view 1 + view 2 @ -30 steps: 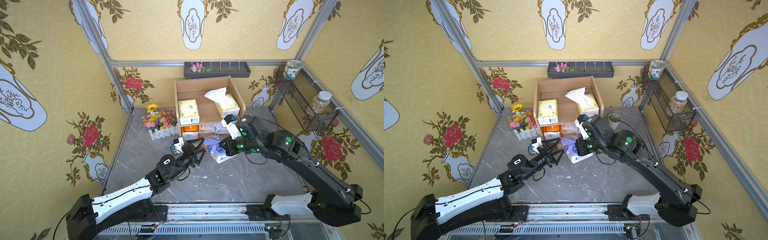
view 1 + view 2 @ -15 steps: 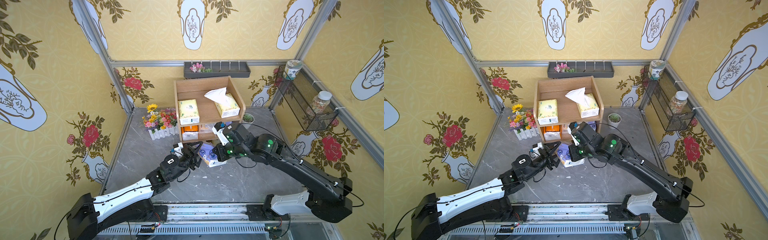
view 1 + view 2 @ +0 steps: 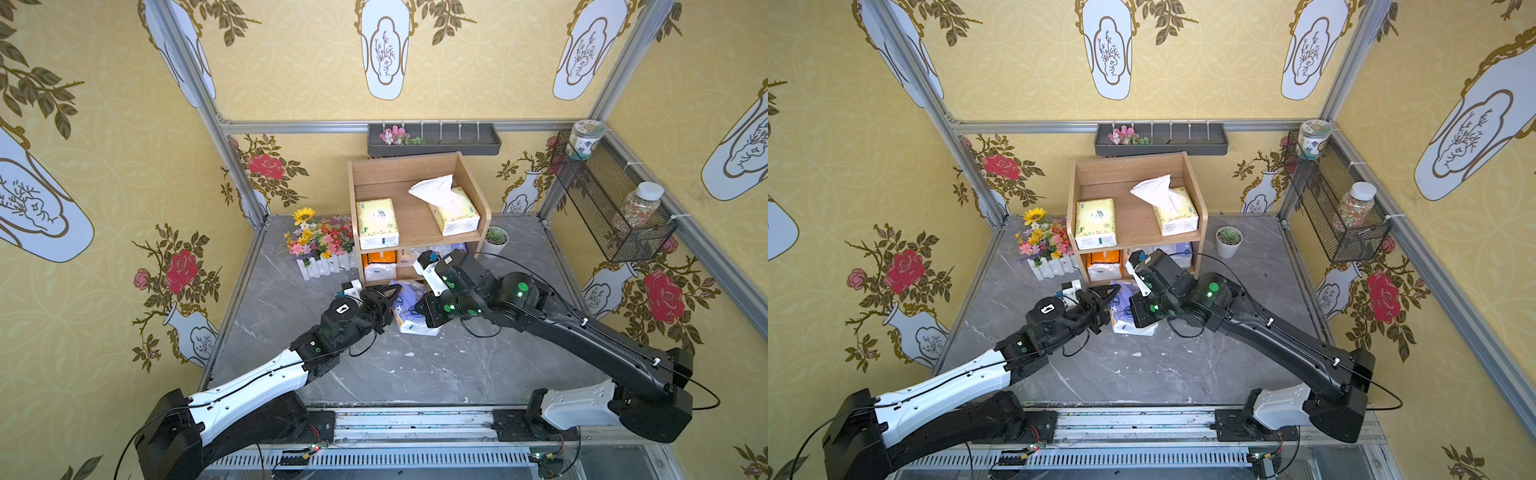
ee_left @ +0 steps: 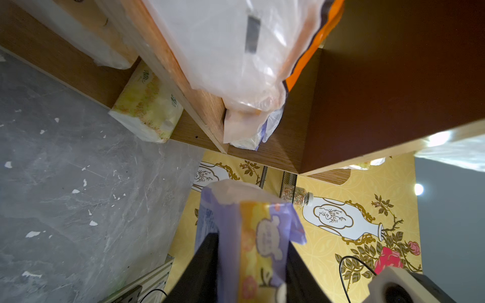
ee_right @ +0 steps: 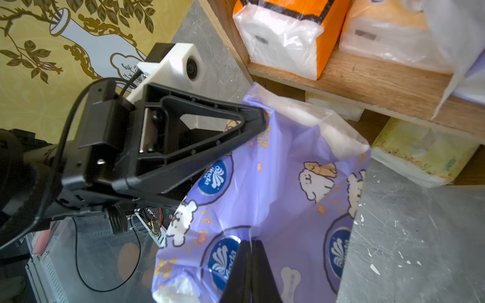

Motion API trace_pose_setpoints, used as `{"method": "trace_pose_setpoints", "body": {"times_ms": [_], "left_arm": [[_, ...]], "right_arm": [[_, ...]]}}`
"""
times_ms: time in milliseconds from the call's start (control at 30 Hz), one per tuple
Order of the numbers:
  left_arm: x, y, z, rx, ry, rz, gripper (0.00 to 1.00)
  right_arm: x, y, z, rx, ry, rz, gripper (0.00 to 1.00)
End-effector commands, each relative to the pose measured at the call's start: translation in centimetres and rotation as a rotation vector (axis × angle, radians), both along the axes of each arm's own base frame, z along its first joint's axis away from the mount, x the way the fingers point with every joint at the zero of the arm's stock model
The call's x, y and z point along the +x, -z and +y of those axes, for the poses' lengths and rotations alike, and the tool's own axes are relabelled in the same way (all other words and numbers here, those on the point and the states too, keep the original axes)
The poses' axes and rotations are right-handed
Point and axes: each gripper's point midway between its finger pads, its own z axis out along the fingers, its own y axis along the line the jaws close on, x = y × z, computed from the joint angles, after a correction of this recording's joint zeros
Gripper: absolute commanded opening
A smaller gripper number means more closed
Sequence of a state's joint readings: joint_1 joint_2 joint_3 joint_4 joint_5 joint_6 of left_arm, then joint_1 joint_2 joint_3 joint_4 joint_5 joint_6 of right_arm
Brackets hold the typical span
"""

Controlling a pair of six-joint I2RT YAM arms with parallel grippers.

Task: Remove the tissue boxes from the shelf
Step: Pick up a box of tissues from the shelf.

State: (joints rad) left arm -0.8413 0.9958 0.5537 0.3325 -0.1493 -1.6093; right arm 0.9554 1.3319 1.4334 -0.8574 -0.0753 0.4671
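Left pincer [image 4: 249,244], extended from the lower left of both top views, has its two black fingers closing on opposite faces of a lavender tissue pack [image 3: 409,316], as the left wrist view shows. The pack sits at centre frame, outside the light-wood shelf [image 3: 415,222] and just in front of its lower tiers. From the lower right, the right pincer [image 5: 250,245] is fully closed, nipping the same pack's printed plastic wrapper.

At upper centre, a flower arrangement [image 3: 320,245] stands on the grey marbled table [image 3: 415,365] just left of the shelf. The shelf's top tier carries a pale yellow-green pack [image 3: 377,222] at left and an opened pack with white tissue sticking out [image 3: 455,212] at right. An orange pack [image 3: 379,264] fills the left of the middle tier. Another yellow-green pack [image 5: 420,154] lies in the lowest tier. A potted succulent [image 3: 495,241] stands just right of the shelf.
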Motion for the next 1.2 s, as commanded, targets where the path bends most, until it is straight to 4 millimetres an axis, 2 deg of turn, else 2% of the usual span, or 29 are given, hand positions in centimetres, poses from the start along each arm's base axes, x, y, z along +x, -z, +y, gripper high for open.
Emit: {"method": "trace_pose_setpoints", "body": {"times_ms": [0, 67, 100, 133, 300, 367, 467, 600, 667, 900, 967, 1067, 1167], "left_arm": [[-0.5, 0.6, -0.3, 0.047, 0.060, -0.016, 0.31], [-0.7, 0.7, -0.1, 0.063, 0.076, -0.028, 0.27], [-0.7, 0.7, 0.0, 0.071, 0.084, -0.041, 0.25], [-0.8, 0.6, 0.0, 0.082, 0.102, -0.068, 0.24], [-1.3, 0.7, 0.6, 0.077, 0.214, -0.165, 0.22], [-1.8, 0.3, 0.7, 0.037, 0.252, -0.205, 0.22], [-2.8, 0.1, 0.7, -0.027, 0.304, -0.240, 0.22], [-4.1, -0.8, 0.3, -0.133, 0.366, -0.288, 0.22], [-4.5, -1.4, 0.3, -0.188, 0.384, -0.309, 0.22], [-5.0, -3.1, 0.5, -0.319, 0.398, -0.376, 0.21], [-4.8, -3.5, 0.7, -0.340, 0.380, -0.388, 0.20], [-4.7, -4.1, 1.2, -0.365, 0.350, -0.408, 0.20], [-4.7, -4.4, 1.6, -0.370, 0.328, -0.425, 0.20]], "right_arm": [[0.0, -0.3, 0.7, 0.032, -0.010, 0.000, 0.12], [0.0, -0.1, 0.4, 0.026, 0.004, 0.007, 0.43], [0.0, 0.1, 0.1, 0.015, 0.016, 0.014, 0.62], [0.1, 0.2, -0.3, -0.005, 0.037, 0.020, 0.75], [0.7, 0.2, -2.7, -0.048, 0.148, 0.076, 0.91], [0.9, -0.1, -3.7, 0.023, 0.199, 0.127, 0.93], [0.9, -0.2, -5.0, 0.242, 0.251, 0.235, 1.00], [-0.2, 0.1, -3.9, 0.521, 0.186, 0.406, 0.98], [-0.5, 0.3, -3.4, 0.564, 0.170, 0.434, 0.97], [-1.3, -1.4, -2.0, 0.705, 0.060, 0.468, 1.00], [-1.5, -1.3, -1.8, 0.719, 0.041, 0.473, 0.95], [-1.4, -0.7, -2.4, 0.718, 0.063, 0.466, 0.94], [-1.3, -1.1, -2.2, 0.769, 0.047, 0.475, 0.89]]}}
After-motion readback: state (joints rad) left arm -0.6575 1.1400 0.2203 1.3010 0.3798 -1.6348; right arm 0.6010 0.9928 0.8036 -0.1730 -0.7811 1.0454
